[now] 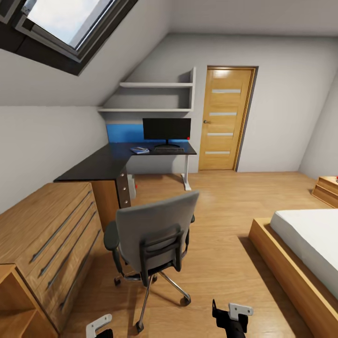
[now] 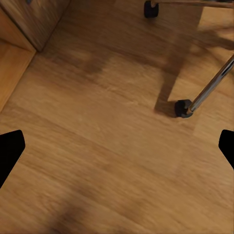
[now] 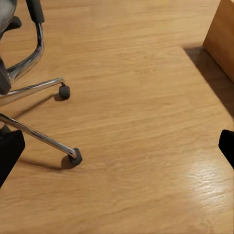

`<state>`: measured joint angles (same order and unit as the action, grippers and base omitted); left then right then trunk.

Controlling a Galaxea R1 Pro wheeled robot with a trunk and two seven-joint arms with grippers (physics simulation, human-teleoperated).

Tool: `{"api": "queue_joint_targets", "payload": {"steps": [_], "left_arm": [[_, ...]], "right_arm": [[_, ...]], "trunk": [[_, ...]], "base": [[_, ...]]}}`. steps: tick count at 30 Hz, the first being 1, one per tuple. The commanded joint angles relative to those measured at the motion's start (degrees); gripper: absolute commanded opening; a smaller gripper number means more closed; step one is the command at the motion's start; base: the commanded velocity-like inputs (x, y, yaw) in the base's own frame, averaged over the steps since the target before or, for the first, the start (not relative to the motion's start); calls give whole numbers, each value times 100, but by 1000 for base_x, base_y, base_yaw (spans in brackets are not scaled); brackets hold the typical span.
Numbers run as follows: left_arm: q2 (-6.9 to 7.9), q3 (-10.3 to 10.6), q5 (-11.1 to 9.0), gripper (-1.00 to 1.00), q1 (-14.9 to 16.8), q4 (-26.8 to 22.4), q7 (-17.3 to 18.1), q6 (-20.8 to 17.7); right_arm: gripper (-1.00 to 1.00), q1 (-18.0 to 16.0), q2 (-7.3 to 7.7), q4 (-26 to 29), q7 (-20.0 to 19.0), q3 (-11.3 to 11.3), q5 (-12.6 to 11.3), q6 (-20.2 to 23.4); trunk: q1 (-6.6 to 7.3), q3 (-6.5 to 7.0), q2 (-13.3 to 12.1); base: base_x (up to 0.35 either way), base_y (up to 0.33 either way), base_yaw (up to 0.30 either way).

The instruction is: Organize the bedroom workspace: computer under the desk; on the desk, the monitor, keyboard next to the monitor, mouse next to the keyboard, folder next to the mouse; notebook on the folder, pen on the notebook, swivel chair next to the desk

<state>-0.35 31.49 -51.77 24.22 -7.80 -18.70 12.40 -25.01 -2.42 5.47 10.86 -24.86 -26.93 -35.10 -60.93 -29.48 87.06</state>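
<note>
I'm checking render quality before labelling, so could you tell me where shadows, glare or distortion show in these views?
Head view: wide-angle stretch toward the edges; the skylight is bright; the swivel chair casts a soft shadow on the floor. Left wrist view: dark shadow beside a chair castor. Right wrist view: pale sheen on the planks, thin shadows under the chrome legs.

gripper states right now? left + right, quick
Left claw: open, holding nothing, over bare wood floor.
Right claw: open, holding nothing, over the floor near the swivel chair.
</note>
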Motion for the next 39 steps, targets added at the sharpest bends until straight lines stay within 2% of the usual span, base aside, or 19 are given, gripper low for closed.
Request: {"api": "queue_joint_targets", "payload": {"steps": [1,26,31,35,39], "left_arm": [[0,50,-44,100,3,-3,-28,17],[0,49,-41,100,3,6,-13,11],[21,52,-20,100,3,-52,-22,-125],[96,50,-18,100,3,-599,-49,-407],[359,25,-25,100,23,-1690,-99,-1295]], "right_arm": [[100,-4,2,-2,38,-49,-23,-12],[100,-4,23,-2,34,-49,-14,-12],[100,-4,40,9,31,-45,-16,-34],[100,-7,68,46,31,-30,-16,-167],[100,-94,243,413,67,-6,-27,-88]], "trunk": [[-22,-24,45],[-571,-473,1047],[-681,-563,1248],[-769,-635,1408],[-857,-707,1569]], "base": [[0,0,0],[0,0,0],[0,0,0],[0,0,0],[0,0,0]]}}
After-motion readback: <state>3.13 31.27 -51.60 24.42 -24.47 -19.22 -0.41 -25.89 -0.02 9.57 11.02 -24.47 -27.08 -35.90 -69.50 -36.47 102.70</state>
